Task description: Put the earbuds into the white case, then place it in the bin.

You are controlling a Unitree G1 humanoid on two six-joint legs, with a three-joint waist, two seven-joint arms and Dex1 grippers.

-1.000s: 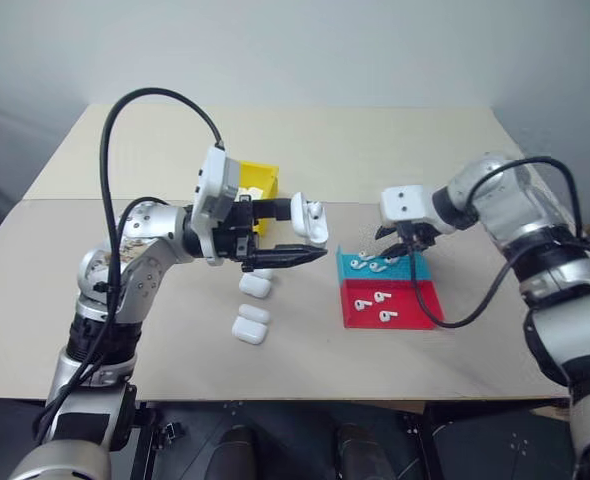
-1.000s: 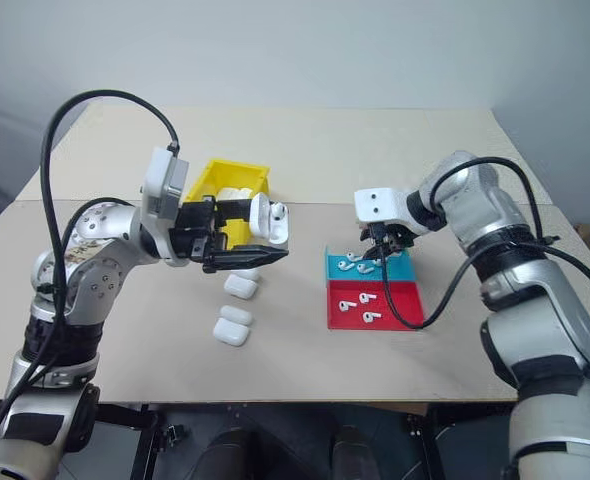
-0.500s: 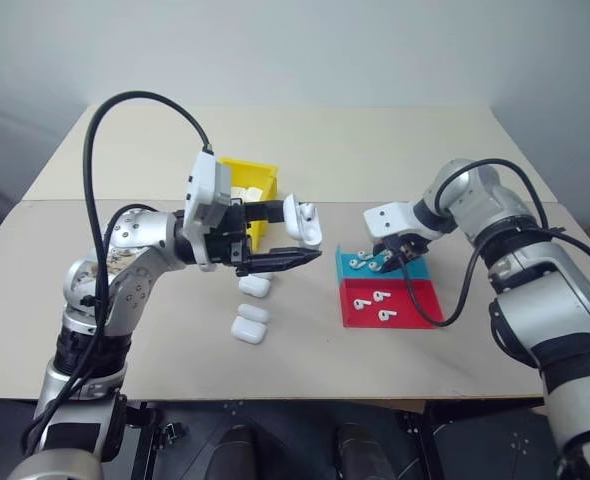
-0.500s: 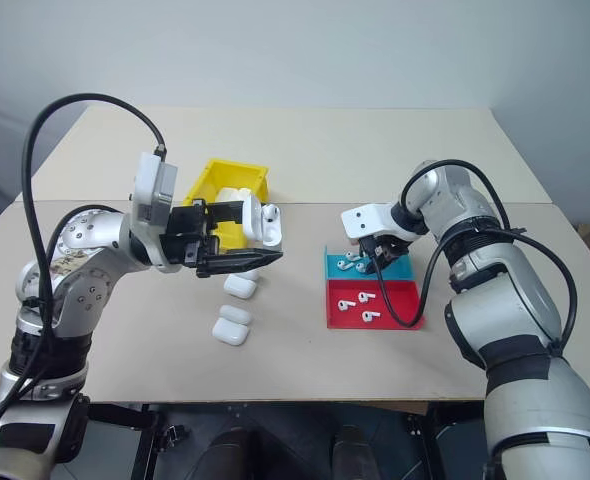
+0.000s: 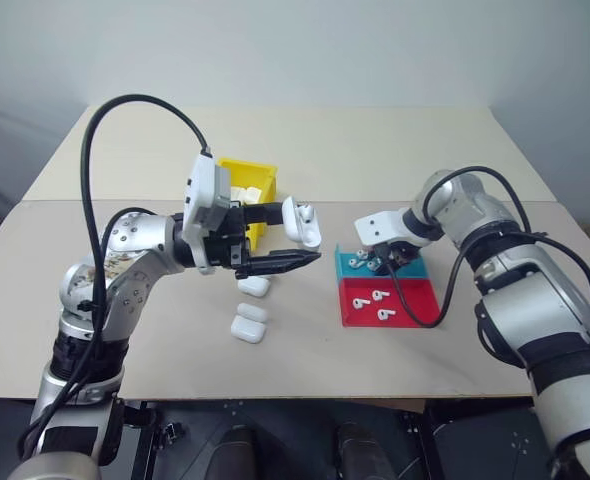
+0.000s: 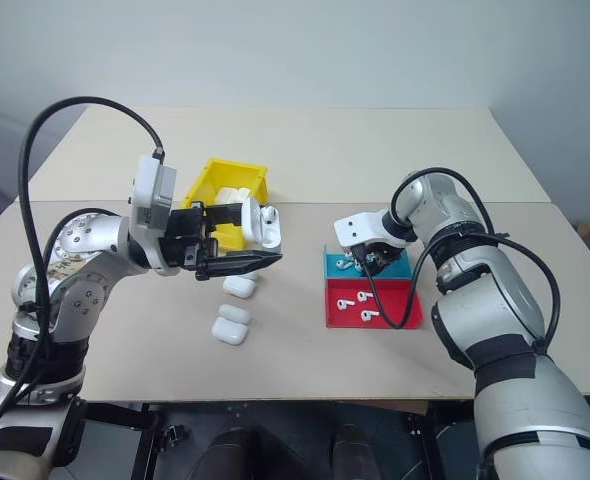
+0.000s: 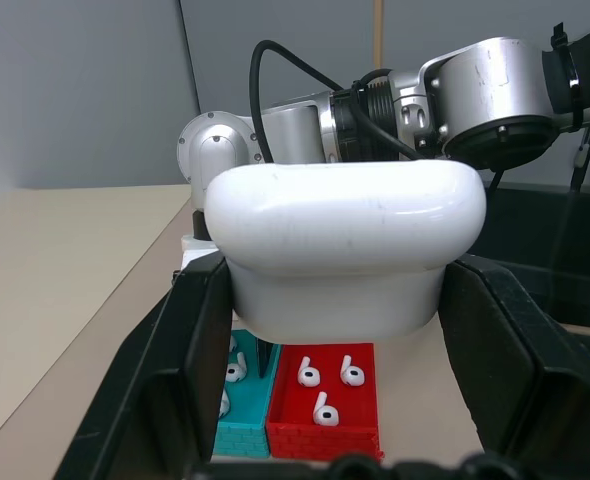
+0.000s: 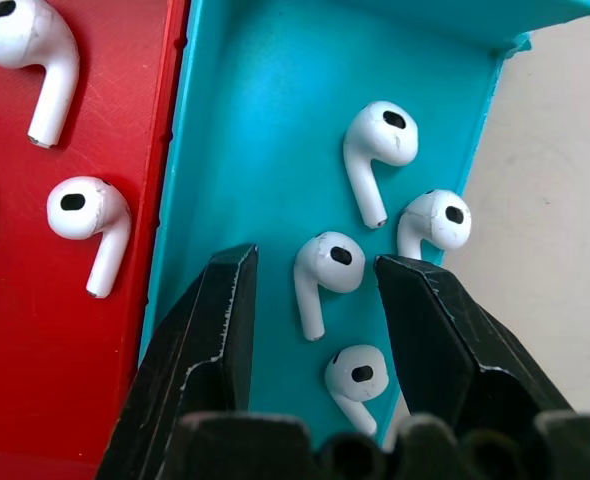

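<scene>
Glossy white plastic is showing between the black fingers of the left hand [image 5: 297,243], which is pinching the white case [image 5: 303,221] above the surface [image 5: 425,150], lid hinged up. Behind it the yellow bin [image 5: 258,182] is sitting with more cases inside, and two spare cases [image 5: 250,307] are lying in front. The right hand [image 8: 315,300] is hanging with fingers spread over the teal half of the red-and-teal tray [image 5: 415,300], straddling one of the earbuds [image 8: 320,270]; other earbuds are lying around it and in the red half.
</scene>
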